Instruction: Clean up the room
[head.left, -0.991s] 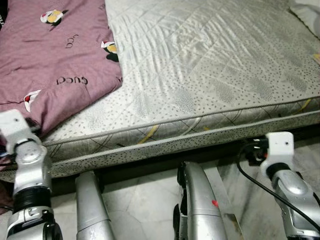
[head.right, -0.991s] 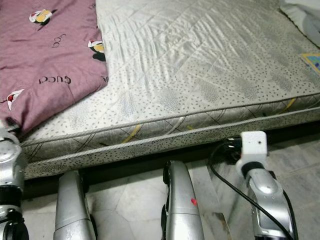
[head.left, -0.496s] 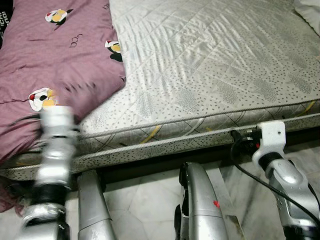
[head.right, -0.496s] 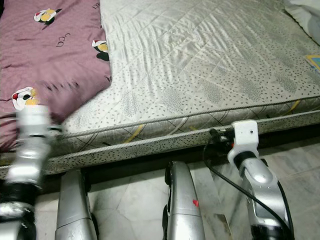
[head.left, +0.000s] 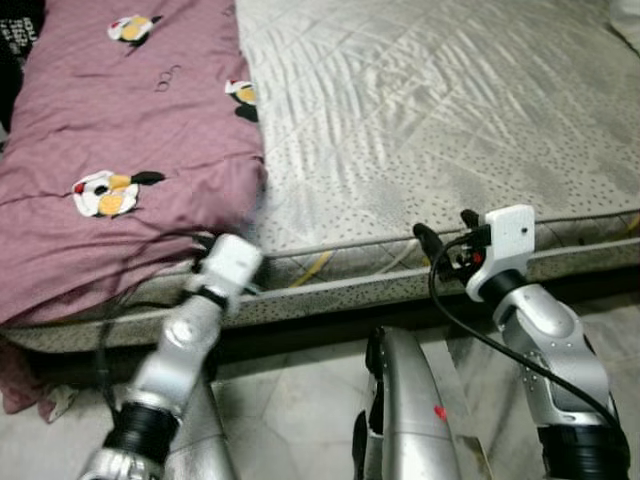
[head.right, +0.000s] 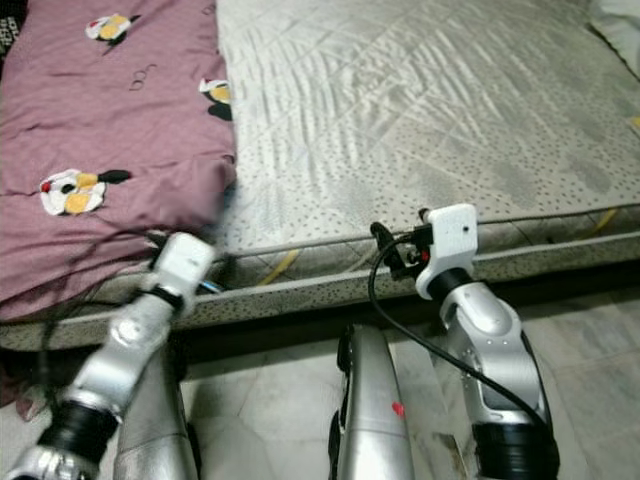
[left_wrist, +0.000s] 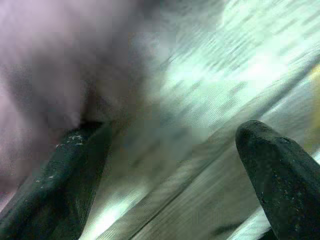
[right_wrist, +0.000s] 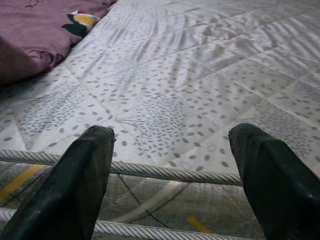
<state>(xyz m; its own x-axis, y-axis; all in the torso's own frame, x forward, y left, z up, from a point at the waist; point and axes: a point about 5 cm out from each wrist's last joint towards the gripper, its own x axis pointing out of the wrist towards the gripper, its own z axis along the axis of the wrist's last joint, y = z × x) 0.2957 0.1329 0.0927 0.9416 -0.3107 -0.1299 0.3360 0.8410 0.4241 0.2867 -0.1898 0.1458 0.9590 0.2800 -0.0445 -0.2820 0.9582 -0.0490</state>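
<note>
Here, a mauve blanket (head.left: 120, 150) printed with penguins is spread over the left part of the bed (head.left: 440, 130), its long axis running away from the robot, its near edge draped over the mattress edge. The left gripper (left_wrist: 165, 165), jaws spread, is held at that edge. The right gripper (right_wrist: 172, 165), jaws likewise spread, is raised before the bare mattress edge.

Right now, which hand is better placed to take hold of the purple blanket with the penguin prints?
Left. The left hand is open at the mattress edge, right beside the purple penguin-print blanket. The right hand, also open, faces the bare grey quilted mattress, well clear of the blanket.
</note>
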